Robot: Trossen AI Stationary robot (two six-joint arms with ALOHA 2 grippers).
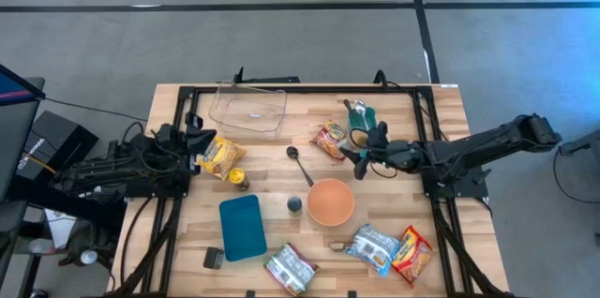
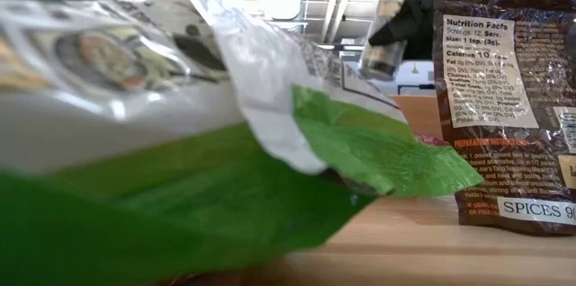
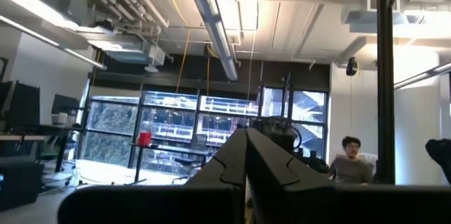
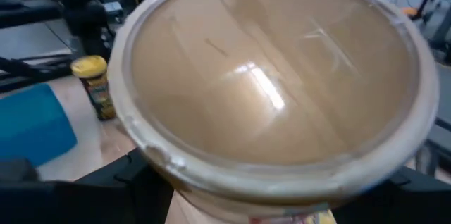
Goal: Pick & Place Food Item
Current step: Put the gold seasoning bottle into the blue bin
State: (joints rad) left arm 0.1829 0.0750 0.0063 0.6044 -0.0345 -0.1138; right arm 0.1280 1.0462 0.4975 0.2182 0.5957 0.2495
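My right gripper [image 1: 364, 155] is over the table's middle right, shut on a small round jar [image 4: 275, 90] with a clear lid and a cream rim. The low view shows that jar [image 2: 382, 52] up in the air under the dark gripper. An orange-red food packet [image 1: 330, 141] lies flat on the table just left of it. My left gripper [image 3: 246, 175] is shut with nothing in it, tipped up toward the room, at the table's left beside a yellow packet [image 1: 222, 156]. My right gripper holds the jar between its two fingers [image 4: 134, 182], one on each side of the jar's body just under the rim [image 4: 169, 164]. The arm comes in nearly level from the table's right. The jar is lifted clear of the table, its lidded top turned back toward the wrist.
An orange bowl [image 1: 330, 201], a teal tray [image 1: 242, 226], a spoon [image 1: 300, 164], a yellow-lidded jar [image 1: 241, 180] and a clear tub [image 1: 248, 109] are on the table. More packets [image 1: 373, 246] [image 1: 291, 268] [image 1: 412, 253] lie along the near edge. A green cup [image 1: 361, 115] stands behind the right gripper.
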